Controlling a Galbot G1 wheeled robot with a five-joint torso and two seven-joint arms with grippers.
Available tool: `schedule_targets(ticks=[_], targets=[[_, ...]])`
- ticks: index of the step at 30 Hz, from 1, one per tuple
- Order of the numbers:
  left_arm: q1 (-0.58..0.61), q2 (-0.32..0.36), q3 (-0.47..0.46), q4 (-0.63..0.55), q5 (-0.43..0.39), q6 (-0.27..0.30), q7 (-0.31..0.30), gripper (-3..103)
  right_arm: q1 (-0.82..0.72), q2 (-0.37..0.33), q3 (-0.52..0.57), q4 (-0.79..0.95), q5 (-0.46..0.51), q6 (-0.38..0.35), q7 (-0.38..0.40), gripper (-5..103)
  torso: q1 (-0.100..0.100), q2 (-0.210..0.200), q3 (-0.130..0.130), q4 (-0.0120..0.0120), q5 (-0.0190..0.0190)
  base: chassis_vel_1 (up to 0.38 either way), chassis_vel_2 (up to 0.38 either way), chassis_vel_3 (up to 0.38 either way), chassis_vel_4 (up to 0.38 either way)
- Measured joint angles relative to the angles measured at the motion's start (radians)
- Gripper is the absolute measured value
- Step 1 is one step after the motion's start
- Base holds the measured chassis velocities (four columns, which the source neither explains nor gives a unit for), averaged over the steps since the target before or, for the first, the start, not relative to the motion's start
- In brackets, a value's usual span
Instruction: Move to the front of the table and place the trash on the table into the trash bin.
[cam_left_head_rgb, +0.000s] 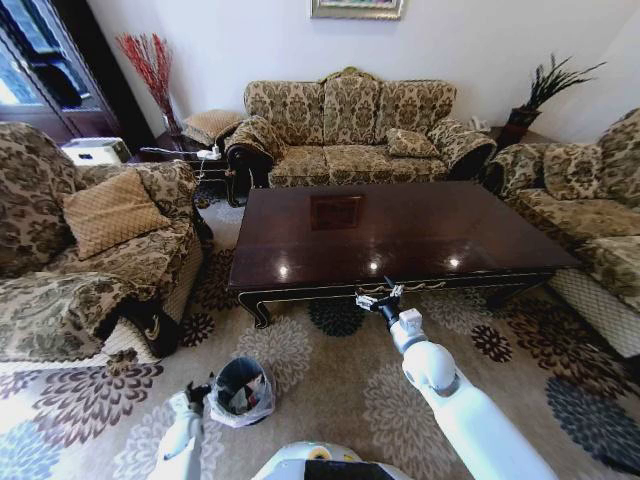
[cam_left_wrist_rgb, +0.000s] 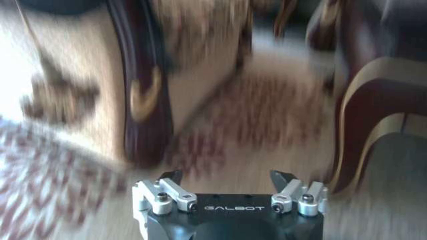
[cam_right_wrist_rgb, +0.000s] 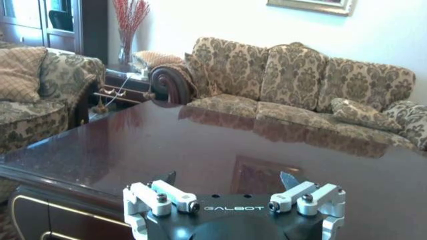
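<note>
A living room with patterned brocade sofas (cam_left_head_rgb: 350, 125) on three sides and a floral carpet (cam_left_head_rgb: 330, 385) underfoot. In the middle stands the table (cam_left_head_rgb: 400, 240), its dark glossy reddish-brown surface reflecting ceiling lights, with a square inlay (cam_left_head_rgb: 336, 211) at its centre and gilt trim along the apron. No scraps can be made out on the surface in the head view or the right wrist view.

The right arm reaches forward from the robot, and the right gripper (cam_left_head_rgb: 377, 297) sits at the near edge of the table, just at the apron; in its wrist view the fingers (cam_right_wrist_rgb: 291, 181) stand spread apart with nothing between them, above the polished top.

The trash bin (cam_left_head_rgb: 241, 390) stands on the carpet close in front of the robot, to its left, with a whitish bag folded over its rim and crumpled scraps (cam_left_head_rgb: 240, 398) inside. The left gripper (cam_left_head_rgb: 198, 393) is low, just beside the bin; its fingers (cam_left_wrist_rgb: 172, 177) are parted and empty.
</note>
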Motion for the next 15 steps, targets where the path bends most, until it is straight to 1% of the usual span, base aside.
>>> schedule_targets(ticks=[1,2,3,4,5,6,7,8,9,10,11,12,13,14,15], targets=[[0.013,-0.004,-0.004,-0.083,-0.025,-0.007,-0.005,94,-0.010,0.003,0.008,0.008,-0.006,-0.003,0.002,100,0.000,0.000,0.000,-0.0001,0.0002,0.000,0.000,0.000,0.000],[0.023,-0.015,-0.009,-0.148,-0.033,-0.009,-0.011,98,-0.016,0.005,0.013,0.012,-0.008,-0.009,0.005,100,0.000,0.000,0.000,-0.0001,0.0002,0.000,0.000,0.000,0.000],[0.023,-0.015,-0.009,-0.148,-0.033,-0.009,-0.011,98,-0.016,0.005,0.013,0.012,-0.008,-0.009,0.005,100,0.000,0.000,0.000,-0.0001,0.0002,0.000,0.000,0.000,0.000],[0.033,-0.035,-0.016,-0.225,-0.035,-0.008,-0.019,100,-0.025,0.007,0.019,0.020,-0.011,-0.023,0.012,100,0.000,0.000,0.000,-0.0002,0.0003,0.000,0.000,0.000,0.000],[0.039,-0.048,-0.019,-0.265,-0.035,-0.005,-0.023,100,-0.030,0.008,0.021,0.024,-0.012,-0.034,0.016,100,0.000,0.000,0.000,-0.0003,0.0003,0.000,0.000,0.000,0.000],[0.063,-0.084,-0.020,-0.385,-0.032,0.016,-0.036,100,-0.043,0.008,0.026,0.038,-0.013,-0.059,0.023,100,0.000,0.000,0.000,-0.0001,0.0001,0.000,0.000,0.000,0.000],[0.063,-0.084,-0.020,-0.385,-0.032,0.016,-0.036,100,-0.043,0.008,0.026,0.038,-0.013,-0.059,0.023,100,0.000,0.000,0.000,-0.0001,0.0001,0.000,0.000,0.000,0.000],[0.072,-0.094,-0.017,-0.422,-0.028,0.021,-0.039,100,-0.047,0.009,0.028,0.042,-0.013,-0.063,0.024,100,0.000,0.000,0.000,-0.0002,0.0003,0.000,0.000,0.000,0.000],[0.096,-0.117,-0.004,-0.503,-0.005,0.028,-0.043,100,-0.054,0.010,0.030,0.047,-0.014,-0.067,0.022,100,0.000,0.000,0.000,-0.0001,0.0005,0.000,0.000,0.000,0.000],[0.109,-0.131,0.004,-0.543,0.012,0.030,-0.045,100,-0.056,0.013,0.030,0.047,-0.017,-0.067,0.021,100,0.000,0.000,0.000,0.0000,0.0003,0.000,0.000,0.000,0.000],[0.109,-0.131,0.004,-0.543,0.012,0.030,-0.045,100,-0.056,0.013,0.030,0.047,-0.017,-0.067,0.021,100,0.000,0.000,0.000,0.0000,0.0003,0.000,0.000,0.000,0.000],[0.122,-0.145,0.012,-0.581,0.046,0.026,-0.056,100,-0.058,0.019,0.030,0.047,-0.026,-0.066,0.020,100,0.000,0.000,0.000,-0.0002,0.0003,0.000,0.000,0.000,0.000],[0.132,-0.156,0.015,-0.608,0.091,0.009,-0.064,100,-0.063,0.024,0.029,0.046,-0.039,-0.060,0.020,100,0.000,0.000,0.000,0.0002,0.0003,0.000,0.000,0.000,0.000],[0.132,-0.156,0.015,-0.608,0.091,0.009,-0.064,100,-0.063,0.024,0.029,0.046,-0.039,-0.060,0.020,100,0.000,0.000,0.000,0.0002,0.0003,0.000,0.000,0.000,0.000],[0.145,-0.160,0.016,-0.640,0.144,-0.010,-0.066,100,-0.070,0.028,0.028,0.044,-0.052,-0.052,0.017,100,0.000,0.000,0.000,0.0002,0.0002,-0.037,-0.019,0.030,0.061]])
